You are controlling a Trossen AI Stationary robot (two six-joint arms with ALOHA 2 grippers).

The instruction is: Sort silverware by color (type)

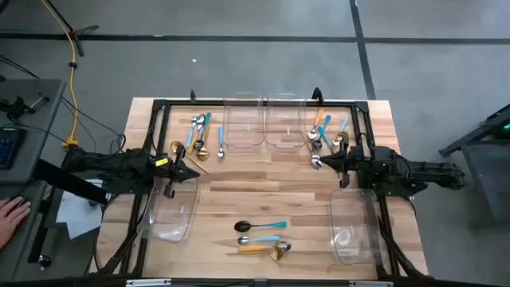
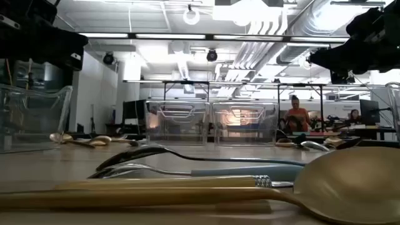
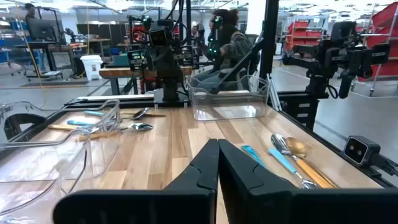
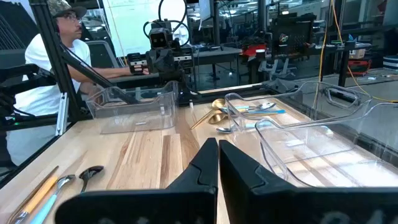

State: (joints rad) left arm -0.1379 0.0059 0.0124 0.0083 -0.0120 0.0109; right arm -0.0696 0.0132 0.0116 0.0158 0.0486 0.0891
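Note:
The silverware lies in three loose groups on the wooden table: one at the far left (image 1: pixel 199 137), one at the far right (image 1: pixel 325 134), and one near the front middle (image 1: pixel 261 237). The front group includes a dark spoon, a silver spoon with a blue handle and a gold spoon (image 2: pixel 350 187). My left gripper (image 1: pixel 190 171) hovers shut over the table's left part, pointing right, with nothing between its fingers (image 3: pixel 217 163). My right gripper (image 1: pixel 320 163) hovers shut on the right, pointing left, just near of the far right group, with nothing between its fingers (image 4: pixel 217 163).
Two clear bins (image 1: pixel 243 123) (image 1: pixel 285 123) stand side by side at the far middle. A clear bin (image 1: pixel 171 211) lies at the near left and another (image 1: pixel 355 227) at the near right. A dark frame (image 1: pixel 159 108) borders the table. People sit beyond the table.

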